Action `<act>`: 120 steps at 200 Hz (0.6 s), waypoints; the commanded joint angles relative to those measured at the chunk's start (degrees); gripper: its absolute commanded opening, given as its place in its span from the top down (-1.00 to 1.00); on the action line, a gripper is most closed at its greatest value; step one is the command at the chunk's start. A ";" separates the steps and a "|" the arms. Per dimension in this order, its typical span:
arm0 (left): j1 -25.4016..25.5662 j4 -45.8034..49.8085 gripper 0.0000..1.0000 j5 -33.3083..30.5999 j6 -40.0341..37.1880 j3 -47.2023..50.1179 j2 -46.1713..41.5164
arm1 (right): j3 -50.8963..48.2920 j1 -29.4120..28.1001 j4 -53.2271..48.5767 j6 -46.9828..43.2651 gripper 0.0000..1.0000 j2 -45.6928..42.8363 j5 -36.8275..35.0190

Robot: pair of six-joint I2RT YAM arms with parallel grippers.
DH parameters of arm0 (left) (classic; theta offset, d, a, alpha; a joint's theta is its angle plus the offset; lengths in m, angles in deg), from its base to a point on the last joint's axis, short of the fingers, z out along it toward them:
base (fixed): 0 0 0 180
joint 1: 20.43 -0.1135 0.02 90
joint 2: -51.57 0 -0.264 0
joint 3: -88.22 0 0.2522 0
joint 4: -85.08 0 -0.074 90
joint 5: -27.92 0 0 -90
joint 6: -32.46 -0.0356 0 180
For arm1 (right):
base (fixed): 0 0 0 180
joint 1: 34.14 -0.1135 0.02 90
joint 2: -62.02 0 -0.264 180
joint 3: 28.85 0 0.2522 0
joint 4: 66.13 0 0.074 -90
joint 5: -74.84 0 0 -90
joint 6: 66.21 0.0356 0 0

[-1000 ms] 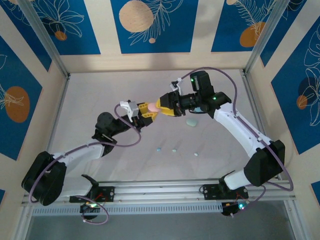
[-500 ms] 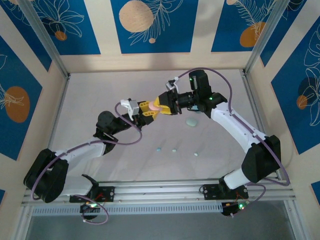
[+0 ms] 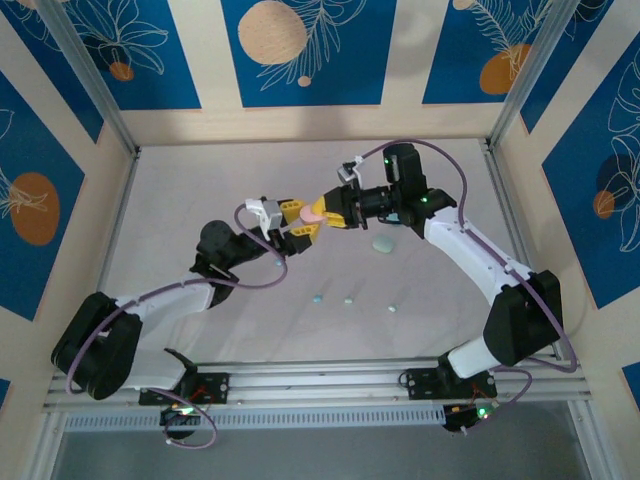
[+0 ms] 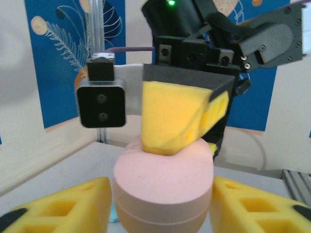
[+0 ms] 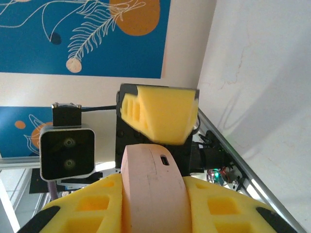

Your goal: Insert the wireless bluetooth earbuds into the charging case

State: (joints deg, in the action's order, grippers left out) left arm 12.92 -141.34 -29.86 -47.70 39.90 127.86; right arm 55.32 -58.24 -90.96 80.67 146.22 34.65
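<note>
**Q:** How are the two arms posed in the top view?

**A:** The left arm [image 3: 165,295] runs from its base up and to the right, with the elbow bent. The right arm [image 3: 470,250] arcs from its base up and to the left. The wrists face each other.

**Q:** And the grippers?

**A:** The left gripper [image 3: 297,222] and right gripper [image 3: 322,212] meet tip to tip, turned crosswise to one another. The right fingers [image 5: 228,208] clamp the flat faces of the pink case [image 3: 311,212]. The left fingers [image 4: 73,204] flank its round wall closely, but contact cannot be judged.
</note>
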 commanded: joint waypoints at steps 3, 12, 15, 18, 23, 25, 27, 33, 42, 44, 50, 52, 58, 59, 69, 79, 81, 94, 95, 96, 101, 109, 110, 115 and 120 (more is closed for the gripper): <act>0.15 4.86 -0.31 -2.50 -3.49 -0.36 -1.10 | -2.63 2.54 2.51 0.94 0.57 -2.02 -3.37; 0.12 10.80 -0.37 -4.33 -6.57 0.38 -3.11 | -3.23 3.44 2.16 0.37 0.57 -1.32 -6.19; 0.14 13.02 -0.39 -5.30 -7.56 0.60 -3.94 | -3.22 3.61 1.21 -0.24 0.57 -1.13 -7.84; 0.14 15.00 -0.41 -6.50 -8.37 0.88 -4.68 | -3.16 3.79 0.01 -1.07 0.56 -0.85 -9.56; 0.08 18.79 -0.44 -8.45 -9.47 1.35 -6.16 | -2.88 4.08 -1.83 -2.79 0.56 -0.08 -12.47; 0.11 20.15 -0.45 -9.19 -9.84 1.48 -6.71 | -2.80 4.06 -2.44 -3.48 0.57 0.26 -13.62; 0.13 21.61 -0.46 -9.97 -10.13 1.66 -7.35 | -2.75 4.19 -2.99 -4.24 0.57 0.66 -14.81; 0.13 25.55 -0.48 -12.03 -11.22 2.06 -9.28 | -2.60 4.38 -4.41 -6.22 0.56 1.94 -17.98; 0.14 31.56 -0.51 -14.84 -12.23 2.35 -12.16 | -2.08 4.88 -5.79 -8.27 0.56 5.01 -22.07; 0.14 32.48 -0.52 -15.42 -12.29 2.36 -12.93 | -2.01 5.00 -5.79 -8.36 0.56 5.36 -22.31; 0.14 36.01 -0.54 -17.70 -12.03 2.30 -14.84 | -1.67 5.40 -5.60 -8.87 0.57 7.49 -23.10; 0.14 37.20 -0.55 -18.36 -11.93 2.26 -15.51 | -1.50 5.54 -5.45 -9.02 0.57 8.35 -23.22; 0.11 40.17 -0.56 -20.56 -11.34 2.06 -17.30 | -0.98 5.91 -4.84 -9.33 0.57 10.81 -23.25; 0.13 40.64 -0.56 -20.90 -11.21 2.01 -17.66 | -0.89 5.95 -4.79 -9.38 0.57 11.25 -23.25; 0.02 45.62 -0.57 -24.06 -10.11 1.36 -20.43 | 0.60 6.19 -4.14 -9.56 0.56 15.31 -23.76; 0.02 49.78 -0.57 -26.16 -9.62 0.63 -22.70 | 3.17 5.94 -4.91 -10.37 0.55 19.36 -24.53; 0.00 50.46 -0.57 -26.51 -9.55 0.55 -23.19 | 3.82 5.82 -5.10 -10.73 0.56 20.15 -24.57; 0.00 54.36 -0.57 -29.04 -8.85 -0.13 -25.62 | 7.97 5.23 -6.95 -12.53 0.55 25.08 -26.36; -0.01 54.68 -0.57 -29.14 -8.78 -0.19 -25.77 | 8.15 5.17 -7.13 -12.56 0.56 25.46 -26.57; 0.02 54.88 -0.57 -29.23 -8.70 -0.17 -25.94 | 8.47 5.10 -7.26 -12.62 0.55 25.65 -26.72; 0.04 55.88 -0.58 -29.92 -8.28 -0.24 -26.75 | 9.81 4.94 -7.47 -12.81 0.55 27.59 -27.30; -0.03 57.08 -0.59 -30.33 -7.73 -0.35 -27.90 | 11.59 4.81 -7.47 -12.85 0.55 29.91 -27.32; -0.03 57.18 -0.59 -30.36 -7.65 -0.38 -28.01 | 11.76 4.83 -7.47 -12.85 0.56 30.16 -27.27; -0.05 57.89 -0.59 -30.38 -7.50 -0.56 -28.49 | 12.79 4.82 -7.33 -12.68 0.55 31.66 -26.97; -0.04 58.53 -0.60 -30.42 -7.18 -0.68 -28.92 | 13.68 4.76 -7.14 -12.67 0.55 32.75 -26.60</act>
State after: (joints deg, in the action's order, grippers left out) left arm 12.92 -92.62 -55.19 -56.35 41.54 101.61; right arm 62.80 -52.75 -96.29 70.66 174.94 9.64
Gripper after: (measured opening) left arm 0.795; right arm 0.281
